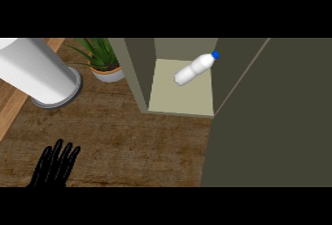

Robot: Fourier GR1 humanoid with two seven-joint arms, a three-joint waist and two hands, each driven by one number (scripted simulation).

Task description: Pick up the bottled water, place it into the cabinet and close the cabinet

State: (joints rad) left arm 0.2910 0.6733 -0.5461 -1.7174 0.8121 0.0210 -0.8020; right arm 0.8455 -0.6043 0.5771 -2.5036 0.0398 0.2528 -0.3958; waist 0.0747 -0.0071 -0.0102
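The bottled water (194,69), white with a blue cap, stands tilted inside the cabinet (138,74) on its pale shelf floor, cap toward the upper right. The cabinet door (272,118) fills the right side of the view, standing open from the cabinet's right edge and leaving the opening uncovered. My left hand (55,165) rests open at the lower left, fingers straight and up, far from the cabinet. The right hand does not show.
A large white cylinder on a grey round base (39,74) stands at the upper left. A potted green plant (103,61) sits just left of the cabinet. A lighter wooden strip (13,105) runs along the left edge.
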